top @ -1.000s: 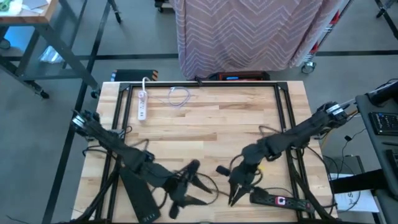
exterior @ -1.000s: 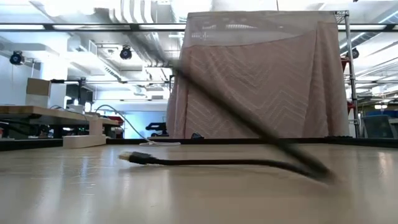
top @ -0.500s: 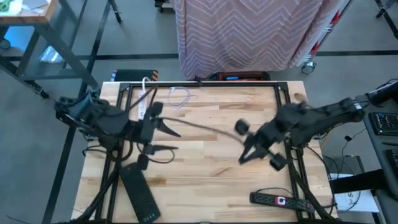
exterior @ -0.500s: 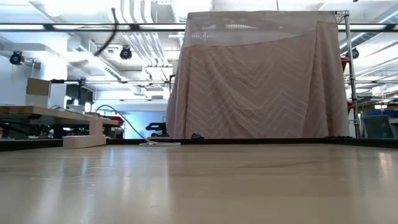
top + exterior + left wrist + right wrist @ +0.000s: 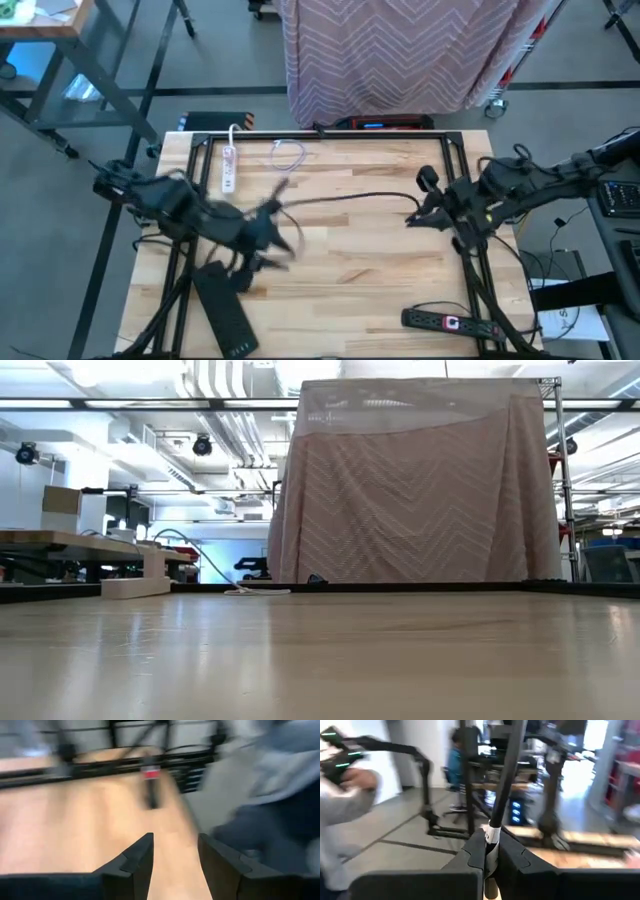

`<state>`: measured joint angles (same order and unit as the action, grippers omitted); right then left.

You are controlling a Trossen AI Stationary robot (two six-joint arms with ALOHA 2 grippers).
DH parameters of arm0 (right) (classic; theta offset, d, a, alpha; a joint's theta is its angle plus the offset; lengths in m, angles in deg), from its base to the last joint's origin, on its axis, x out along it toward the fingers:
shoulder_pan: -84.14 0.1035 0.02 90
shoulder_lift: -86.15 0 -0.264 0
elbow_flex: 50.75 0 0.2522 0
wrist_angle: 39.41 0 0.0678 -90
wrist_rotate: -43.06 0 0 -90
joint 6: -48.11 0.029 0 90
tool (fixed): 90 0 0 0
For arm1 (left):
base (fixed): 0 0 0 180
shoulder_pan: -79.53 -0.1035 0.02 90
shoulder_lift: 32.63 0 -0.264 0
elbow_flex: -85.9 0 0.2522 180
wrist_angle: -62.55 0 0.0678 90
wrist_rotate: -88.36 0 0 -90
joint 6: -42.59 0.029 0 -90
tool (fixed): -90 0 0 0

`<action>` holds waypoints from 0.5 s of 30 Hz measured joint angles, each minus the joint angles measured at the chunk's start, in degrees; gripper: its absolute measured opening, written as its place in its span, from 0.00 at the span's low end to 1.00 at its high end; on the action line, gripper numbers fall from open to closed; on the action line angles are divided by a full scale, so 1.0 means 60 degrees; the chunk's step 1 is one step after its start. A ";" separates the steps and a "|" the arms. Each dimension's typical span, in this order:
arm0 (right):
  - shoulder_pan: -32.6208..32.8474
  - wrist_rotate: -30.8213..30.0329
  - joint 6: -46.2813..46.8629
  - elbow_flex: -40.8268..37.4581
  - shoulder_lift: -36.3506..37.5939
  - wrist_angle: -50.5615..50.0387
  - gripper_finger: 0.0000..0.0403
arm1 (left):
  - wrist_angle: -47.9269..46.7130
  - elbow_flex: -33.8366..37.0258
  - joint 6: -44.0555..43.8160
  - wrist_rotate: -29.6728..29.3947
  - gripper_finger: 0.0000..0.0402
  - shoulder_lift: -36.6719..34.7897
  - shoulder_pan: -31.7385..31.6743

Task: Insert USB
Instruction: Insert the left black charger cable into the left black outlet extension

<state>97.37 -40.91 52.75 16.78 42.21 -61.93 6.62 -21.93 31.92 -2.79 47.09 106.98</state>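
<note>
From overhead, the right claw (image 5: 425,205) hung over the right-centre of the wooden surface (image 5: 340,280), pinching one end of a black USB cable (image 5: 350,198) that stretched leftward across the middle of the frame toward the left arm. In the right wrist view the claw (image 5: 490,851) was pressed together on the cable (image 5: 507,775), with a pale band at the grip and the black cord (image 5: 507,775) rising away toward the top of the frame; a person (image 5: 454,757) in a blue top stood blurred in the room beyond, and a pale sleeve (image 5: 340,820) filled the left edge. The left claw (image 5: 272,228) showed as a smear left of centre in the overhead frame, close to the cable's far end. Seen from its own wrist, its fingers (image 5: 135,860) stood spread with nothing between them, above bare wood, with a dark power strip (image 5: 150,790) bearing a red switch lying ahead in the upper middle. Overhead, that black power strip (image 5: 448,321) lay at the lower right of the surface, a white power strip (image 5: 227,168) at the upper left, a thin white cable (image 5: 288,153) beside it, and a flat black bar (image 5: 225,320) at the lower left. At table height bare wood and a draped pink cloth (image 5: 415,480) were visible.
</note>
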 joint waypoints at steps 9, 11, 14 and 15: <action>-0.0391 0.0615 0.1543 -0.2001 -0.0349 0.0150 0.01 | 0.6088 0.2719 0.0759 0.2979 0.29 0.0154 0.0964; -0.0367 0.1487 0.2074 -0.2275 -0.0553 0.0158 0.01 | 0.5298 0.2668 0.1022 0.2063 0.28 -0.0154 0.0996; -0.0228 0.2447 0.2625 -0.2552 -0.0768 0.0212 0.01 | 0.3835 0.2351 0.1131 -0.0322 0.27 -0.0778 0.0978; -0.0171 0.2481 0.2725 -0.2618 -0.0825 0.0302 0.01 | 0.3373 0.2334 0.1116 -0.1463 0.26 -0.1001 0.0971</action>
<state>96.35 -26.02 69.10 1.08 37.26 -60.12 26.86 -7.92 38.61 -11.57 41.08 112.81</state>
